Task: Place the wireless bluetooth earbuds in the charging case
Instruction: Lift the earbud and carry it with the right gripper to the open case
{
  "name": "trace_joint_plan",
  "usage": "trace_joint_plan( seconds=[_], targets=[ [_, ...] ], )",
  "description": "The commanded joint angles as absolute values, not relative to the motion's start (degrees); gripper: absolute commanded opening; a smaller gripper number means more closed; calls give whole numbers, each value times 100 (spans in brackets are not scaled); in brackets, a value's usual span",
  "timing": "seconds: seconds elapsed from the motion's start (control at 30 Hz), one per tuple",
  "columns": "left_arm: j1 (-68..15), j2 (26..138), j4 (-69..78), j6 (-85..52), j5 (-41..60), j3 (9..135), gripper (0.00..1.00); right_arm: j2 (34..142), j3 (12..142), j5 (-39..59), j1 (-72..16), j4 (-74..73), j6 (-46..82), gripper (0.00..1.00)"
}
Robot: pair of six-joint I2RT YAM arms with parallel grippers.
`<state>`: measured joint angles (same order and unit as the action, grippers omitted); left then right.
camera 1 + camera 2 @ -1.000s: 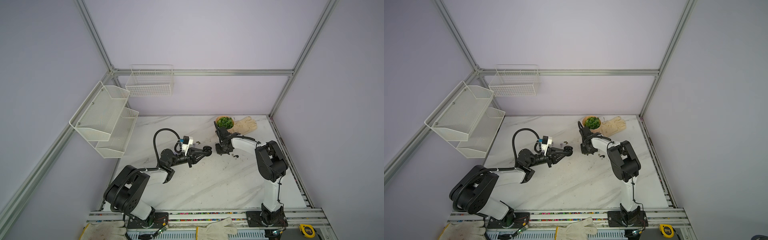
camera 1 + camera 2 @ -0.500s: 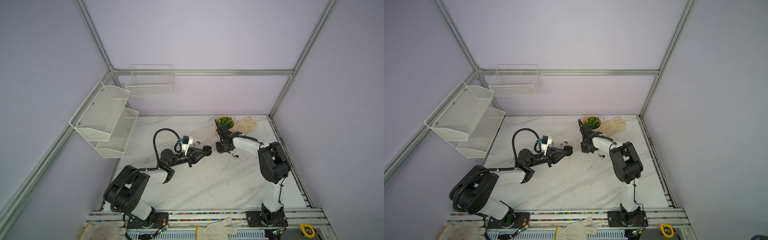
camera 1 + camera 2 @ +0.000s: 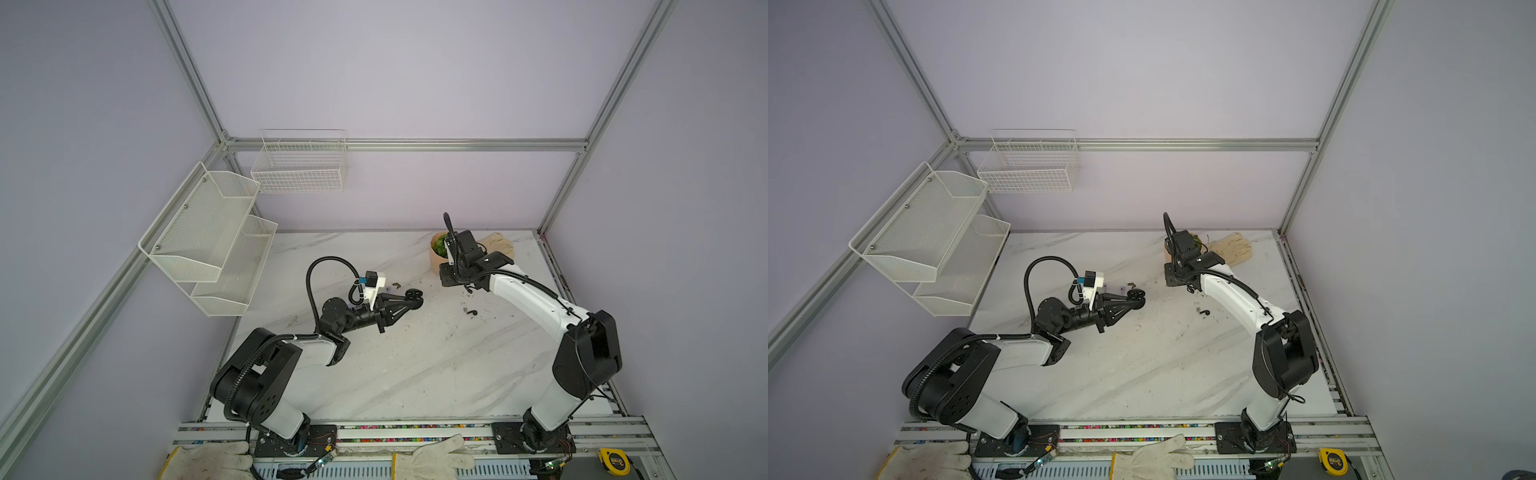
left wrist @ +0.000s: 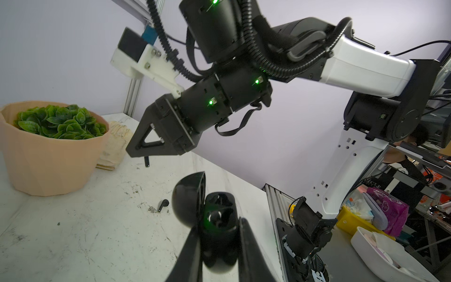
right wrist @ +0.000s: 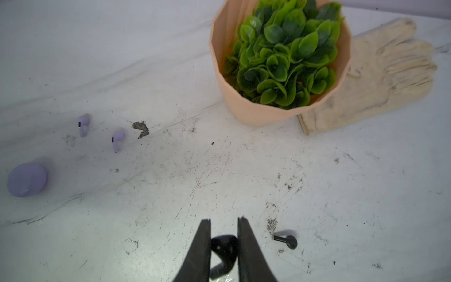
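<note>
- The right end effector (image 5: 224, 221) is clamped on a black earbud (image 5: 224, 246). Its jaws pinch the rounded head, and the stem runs back between them.
- The left end effector (image 4: 218, 234) is clamped on the black charging case (image 4: 214, 214), whose lid stands open.
- In both top views the two end effectors face each other over the far half of the desk (image 3: 415, 374), near but not touching.
- A second black earbud (image 5: 286, 240) lies on the desk just beside the right end effector, with dark specks around it.
- Farther out, toward the left arm's side, a lilac earbud (image 5: 117, 140) and a second lilac earbud (image 5: 83, 124) lie near each other on the desk, apart.
- A brownish debris bit (image 5: 141, 128) lies just beside the nearer one.
- Beyond them sits a closed lilac case (image 5: 26, 179).
- A peach plant pot (image 5: 258, 107) stands near the desk's far edge, with a pale glove (image 5: 378, 73) lying against its base.
</note>
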<state>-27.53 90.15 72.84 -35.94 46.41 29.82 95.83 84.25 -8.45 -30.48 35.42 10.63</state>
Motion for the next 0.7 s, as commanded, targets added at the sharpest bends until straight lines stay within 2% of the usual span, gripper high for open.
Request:
trace_joint_plan(
  seconds=[0.0, 0.23, 0.67],
  targets=[
    [-2784, 9209, 7782, -3460, 4638, 3492, 0, 9357, 8733, -1296, -3265, 4040, 1090, 20],
    [-2786, 9550, 8050, -3587, 4672, 3756, 0, 9173, 9251, -1791, -3761, 4456, 1184, 20],
    [-2786, 9852, 8230, -3657, 4746, 4052, 0, 8695, 9337, -2442, -4593, 4416, 1343, 19]
  ],
)
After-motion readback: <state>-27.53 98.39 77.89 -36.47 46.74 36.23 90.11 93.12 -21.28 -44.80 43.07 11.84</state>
